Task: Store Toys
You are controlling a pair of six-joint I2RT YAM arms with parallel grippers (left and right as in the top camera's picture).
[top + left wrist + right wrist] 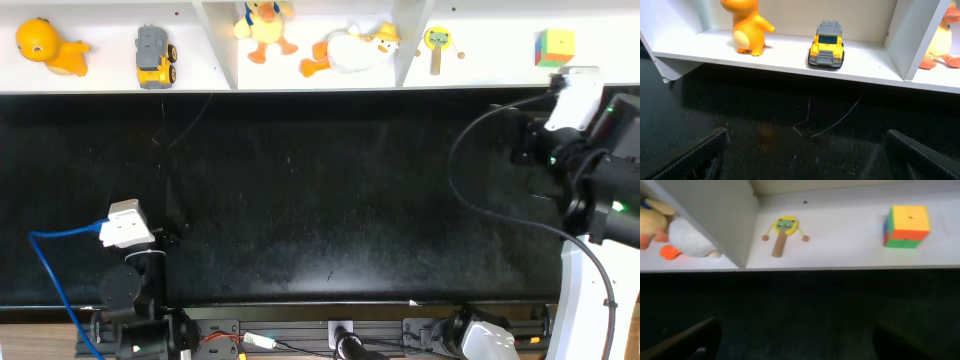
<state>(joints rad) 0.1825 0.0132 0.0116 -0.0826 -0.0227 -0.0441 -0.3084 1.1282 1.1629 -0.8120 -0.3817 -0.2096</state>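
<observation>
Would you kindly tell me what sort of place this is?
Likely a robotics lab test bench: a black work mat fronting a white partitioned shelf holding toys such as a yellow truck and a colour cube.

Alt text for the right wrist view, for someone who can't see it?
A white shelf holds a rattle drum and a multicoloured cube in one compartment; a plush duck lies past the divider. The right gripper is open over the black table.

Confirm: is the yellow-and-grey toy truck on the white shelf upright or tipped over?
Upright. The yellow-and-grey toy truck sits on its wheels on the white shelf, roof up.
</observation>
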